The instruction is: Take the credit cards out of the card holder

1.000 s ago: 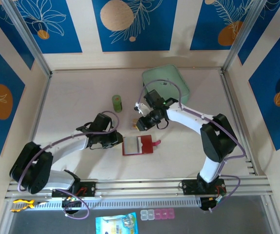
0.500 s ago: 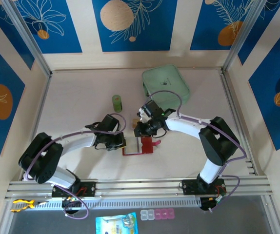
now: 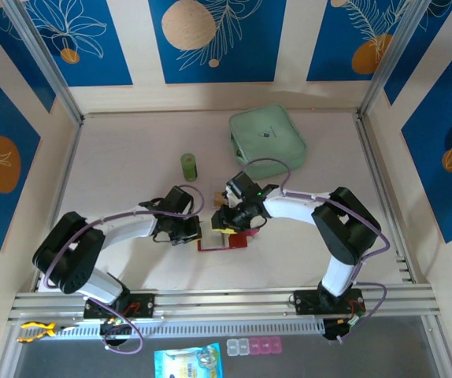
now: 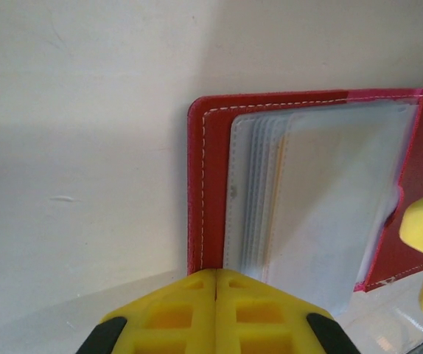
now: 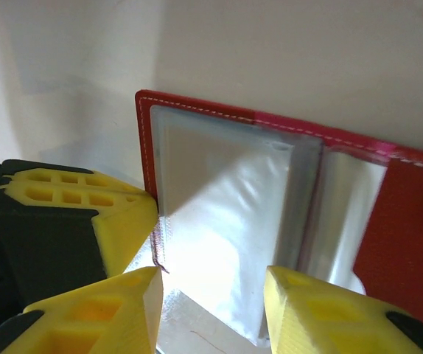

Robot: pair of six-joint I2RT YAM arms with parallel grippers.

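Left gripper (image 3: 188,230): jaws are pressing together on nothing; the tips are resting at the holder's left edge, having moved in from beside it.
Holder (image 3: 238,241): is lying open on the table (image 3: 131,157) between the arms, its sleeves (image 5: 226,199) fanning up.
Cards (image 4: 276,177): a tan edge is showing among the sleeves; the count is unclear.
Right gripper (image 5: 211,291): jaws are parting narrowly over the sleeves, gripping nothing; it has come down from beyond the holder.
Finding: the left is apparently pinning the holder while the right is lining up an extraction; cards are remaining inside.
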